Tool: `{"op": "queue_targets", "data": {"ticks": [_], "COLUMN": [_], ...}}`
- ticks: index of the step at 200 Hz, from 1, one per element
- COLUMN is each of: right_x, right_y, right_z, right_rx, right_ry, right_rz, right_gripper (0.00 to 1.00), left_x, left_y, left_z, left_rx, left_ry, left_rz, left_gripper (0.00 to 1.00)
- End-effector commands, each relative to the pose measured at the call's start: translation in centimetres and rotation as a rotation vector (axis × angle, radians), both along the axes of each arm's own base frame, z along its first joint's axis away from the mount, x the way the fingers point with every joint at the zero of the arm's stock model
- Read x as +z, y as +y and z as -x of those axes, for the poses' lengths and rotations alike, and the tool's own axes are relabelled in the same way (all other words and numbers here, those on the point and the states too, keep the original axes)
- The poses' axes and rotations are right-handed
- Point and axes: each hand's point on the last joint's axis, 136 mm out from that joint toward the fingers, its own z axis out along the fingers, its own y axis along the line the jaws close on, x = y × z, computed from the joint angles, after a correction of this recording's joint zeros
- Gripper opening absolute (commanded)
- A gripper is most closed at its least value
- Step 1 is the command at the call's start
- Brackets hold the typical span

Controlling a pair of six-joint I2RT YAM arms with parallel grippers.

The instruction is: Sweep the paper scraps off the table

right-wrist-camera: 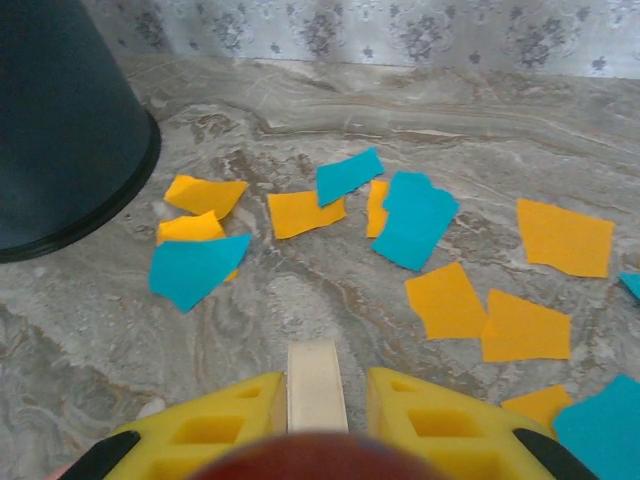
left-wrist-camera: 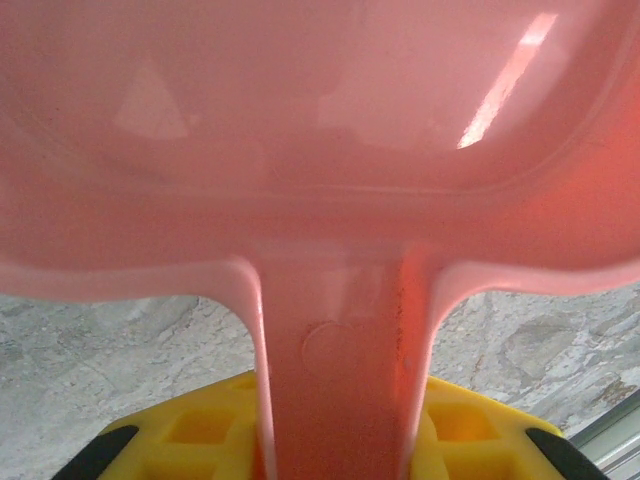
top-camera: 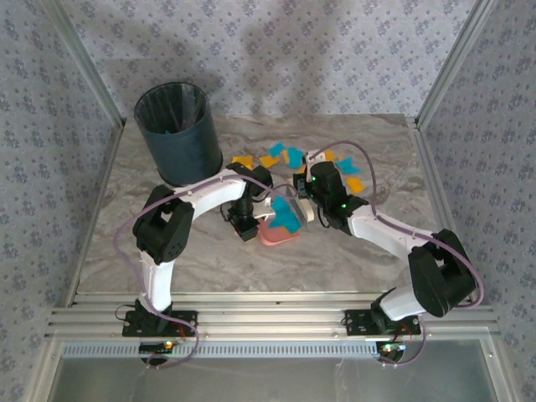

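Facing a loose band of paper scraps (right-wrist-camera: 415, 225), the right gripper (right-wrist-camera: 317, 405) is pressed tight on a pale handle (right-wrist-camera: 315, 385), apparently that of a brush. The orange and teal scraps lie flat on the table (right-wrist-camera: 330, 110) just ahead of it, toward the far edge. The band runs left to right, starting beside the dark bin (right-wrist-camera: 60, 130). The left gripper (left-wrist-camera: 340, 440) is pinching the stem of the pink dustpan (top-camera: 280, 238). Seen from above, the dustpan's tray rests between the two arms on the near side of the band and carries a few teal pieces. The right gripper is nearer the loose scraps, with the dustpan just beside it on the near side. The coming stroke therefore likely has to draw the paper back toward the robot, across the band rather than along it.
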Motion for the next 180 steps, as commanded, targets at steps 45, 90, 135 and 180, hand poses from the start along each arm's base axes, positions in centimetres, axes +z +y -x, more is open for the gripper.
{"op": "queue_targets", "data": {"ticks": [45,90,135,180], "right_x": [-0.4,0.5,0.9,1.6], "right_y": [2.8,3.2,2.8,2.3], "right_z": [1.8,2.4,2.2,2.1], "right_rx": [0.133,0.155,0.129,0.087], "right_ry": [0.032,0.03,0.023,0.01], "right_rz": [-0.047,-0.086,-0.132,-0.184], "right_gripper": [0.0,0.0,0.0,0.0], "left_x": [0.2,0.1,0.1,0.2], "left_y": [0.6,0.4,0.3,0.1], "left_z": [0.4,0.0,0.0,0.0], "left_rx": [0.006,0.022,0.027,0.035], "left_ry": [0.003,-0.006,-0.007,-0.011], "left_rz": [-0.021,-0.017,-0.01,0.004], "left_gripper": [0.0,0.0,0.0,0.0]}}
